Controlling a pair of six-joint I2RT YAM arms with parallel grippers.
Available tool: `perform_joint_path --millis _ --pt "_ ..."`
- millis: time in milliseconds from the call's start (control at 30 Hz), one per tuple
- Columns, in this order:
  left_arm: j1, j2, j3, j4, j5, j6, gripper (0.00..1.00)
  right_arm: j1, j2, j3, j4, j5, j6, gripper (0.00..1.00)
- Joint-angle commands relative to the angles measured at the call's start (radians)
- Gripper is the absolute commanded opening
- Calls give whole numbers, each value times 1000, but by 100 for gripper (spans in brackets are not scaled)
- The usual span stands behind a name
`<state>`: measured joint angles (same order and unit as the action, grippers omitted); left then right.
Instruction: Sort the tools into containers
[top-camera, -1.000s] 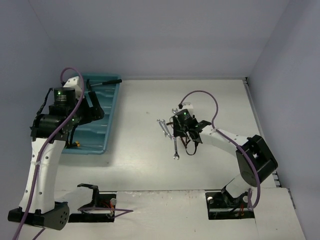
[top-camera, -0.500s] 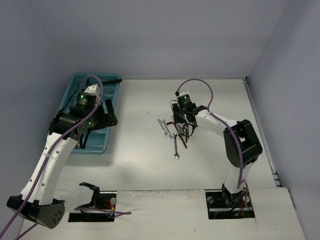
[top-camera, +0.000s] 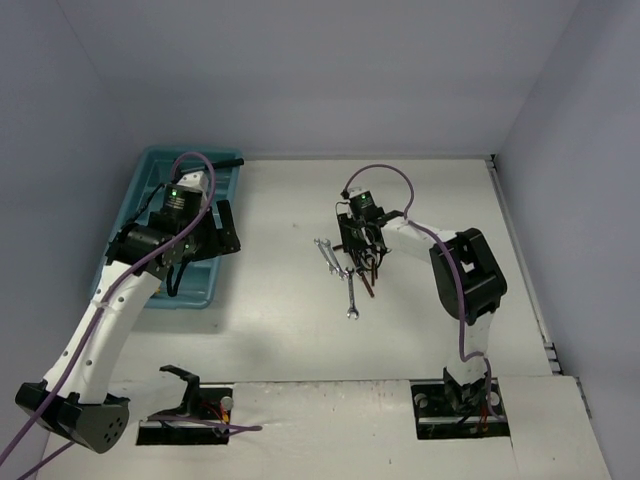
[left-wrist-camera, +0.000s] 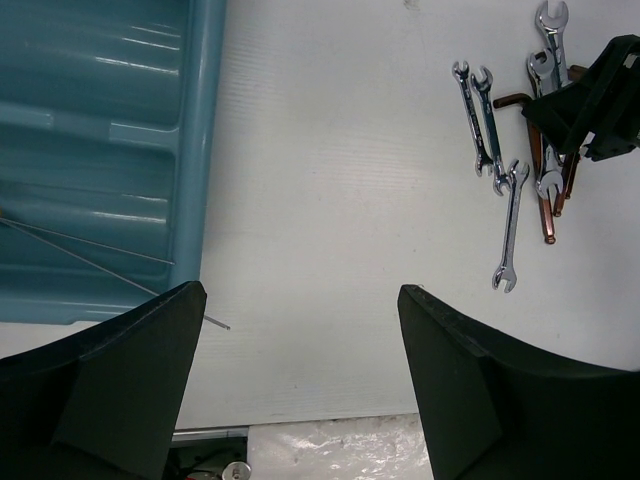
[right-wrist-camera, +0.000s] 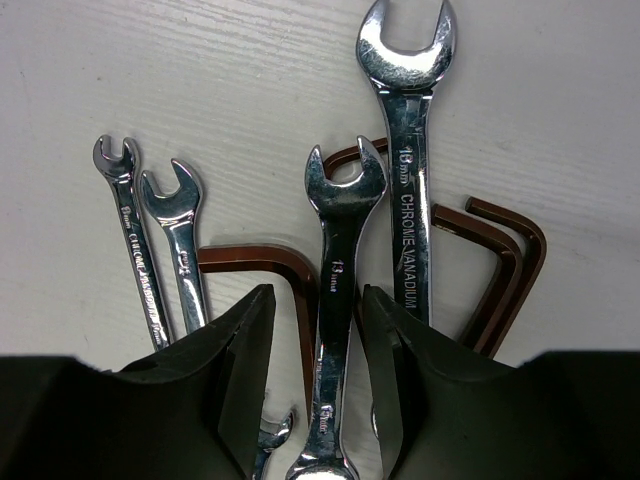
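Right wrist view: right gripper fingers slightly apart, straddling silver wrench, brown hex keys underneath | left gripper spread wide, empty, teal tray just outside one finger.

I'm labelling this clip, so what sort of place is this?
Likely a robot lab cell: a white table boxed by blank walls, robot arms bolted at its edge, wrenches and a teal tray.

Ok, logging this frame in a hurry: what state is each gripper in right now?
Left gripper: open, holding nothing.
Right gripper: open, straddling a wrench, apparently not clamped on it.
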<state>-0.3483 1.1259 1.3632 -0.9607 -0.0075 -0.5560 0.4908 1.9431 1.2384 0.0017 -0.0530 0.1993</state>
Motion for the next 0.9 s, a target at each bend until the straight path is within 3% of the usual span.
perform_joint_path --millis 0,167,367,567,733,867 --pt "-19 28 32 44 -20 -17 75 -6 -5 12 6 -24 -22 37" --pt "-43 51 40 56 -28 -19 76 -6 -3 -3 2 -17 -21 33" --pt "-64 71 48 65 -29 -25 75 -3 -21 -25 -29 44 -26 20" --pt "-86 86 56 73 -33 -29 75 6 -18 -21 -44 48 -27 18" --pt "-100 92 53 81 -35 -36 75 12 -43 -21 -49 97 -28 1" --pt "-109 94 47 92 -31 -42 75 14 -80 -19 -55 96 -33 0"
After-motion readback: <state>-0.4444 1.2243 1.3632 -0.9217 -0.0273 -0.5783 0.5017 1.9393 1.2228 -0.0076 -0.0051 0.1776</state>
